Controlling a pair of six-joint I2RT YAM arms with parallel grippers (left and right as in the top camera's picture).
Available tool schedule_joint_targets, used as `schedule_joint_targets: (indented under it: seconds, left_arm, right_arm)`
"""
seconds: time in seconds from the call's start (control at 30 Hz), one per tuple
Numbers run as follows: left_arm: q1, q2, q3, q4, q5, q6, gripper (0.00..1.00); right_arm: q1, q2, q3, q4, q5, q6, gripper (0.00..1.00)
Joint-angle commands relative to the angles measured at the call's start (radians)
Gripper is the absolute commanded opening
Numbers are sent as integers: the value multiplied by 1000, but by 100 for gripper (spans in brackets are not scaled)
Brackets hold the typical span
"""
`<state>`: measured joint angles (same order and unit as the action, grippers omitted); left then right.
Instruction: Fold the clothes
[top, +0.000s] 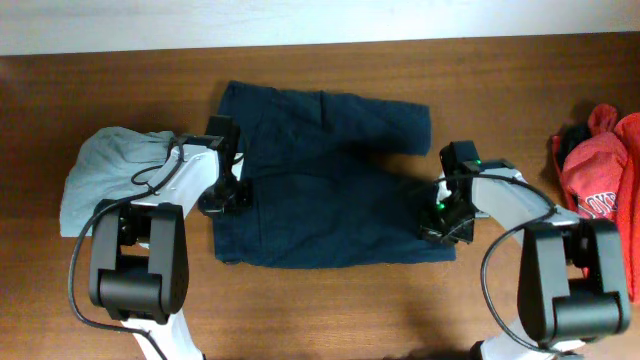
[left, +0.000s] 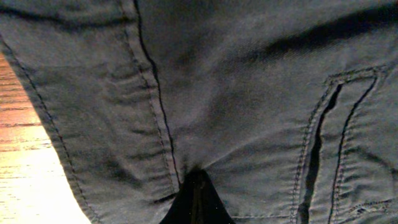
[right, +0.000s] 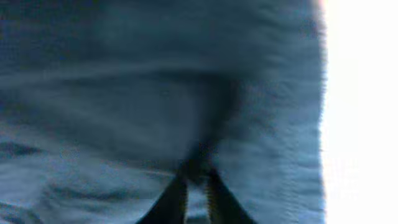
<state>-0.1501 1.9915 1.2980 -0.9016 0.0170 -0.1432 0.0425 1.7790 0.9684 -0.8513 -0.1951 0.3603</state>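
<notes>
The wooden table (top: 330, 310) holds three pieces of clothing, and by the look of them one is already folded. The biggest, the dark blue shorts (top: 320, 180), lie spread flat in the middle of the table, waist toward the left arm and both legs reaching toward the right, the far leg angled away from the near one. No part looks doubled over, so their first fold is not yet made. The pale grey-green garment (top: 100, 170) sits as a folded, roughly rectangular bundle at the left edge, partly under the left arm. It looks folded, with a few wrinkles. The red garment (top: 600, 175) with white lettering is a crumpled heap at the far right edge, apart from the shorts and untouched. The left gripper (top: 222, 195) is down at the waist edge of the shorts, its fingers pressed together with a pucker of blue cloth caught at the tips. The right gripper (top: 447, 228) is at the end of the near leg, fingers drawn close over the cloth, but the blurred wrist view does not show whether they have bitten. The shorts and the red garment seem left to do.
</notes>
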Motion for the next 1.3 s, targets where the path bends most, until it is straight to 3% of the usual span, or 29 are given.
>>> schedule_joint_targets:
  seconds: [0.0, 0.17, 0.4, 0.47, 0.6, 0.8, 0.87, 1.07, 1.27]
  left_arm:
    - [6, 34, -10, -8, -62, 18, 0]
    - [6, -25, -2, -13, -58, 22, 0]
    - [6, -184, 0, -14, 19, 70, 4]
    - [6, -248, 1, 2, 54, 85, 7]
    - [-26, -325, 1, 72, 124, 144, 15]
    - [-125, -308, 0, 222, 126, 306, 31]
    - [-145, -297, 0, 246, 126, 315, 34]
    - [-163, -253, -1, 226, 126, 318, 35]
    - [-177, -187, -2, 210, 126, 318, 35]
  right_arm:
    - [-62, 63, -132, -29, 197, 173, 12]
    - [-96, -14, -132, -106, 165, 180, 11]
    - [-95, -303, -81, -119, 83, 97, 15]
    - [-95, -410, -51, -42, -5, 15, 21]
    - [-95, -491, -46, 167, -114, -13, 34]
    - [-94, -380, -46, 417, -240, -13, 55]
    - [-95, -309, -46, 486, -278, -13, 57]
    - [-95, -78, -46, 736, -360, -35, 62]
    - [-95, 53, -46, 832, -358, -15, 78]
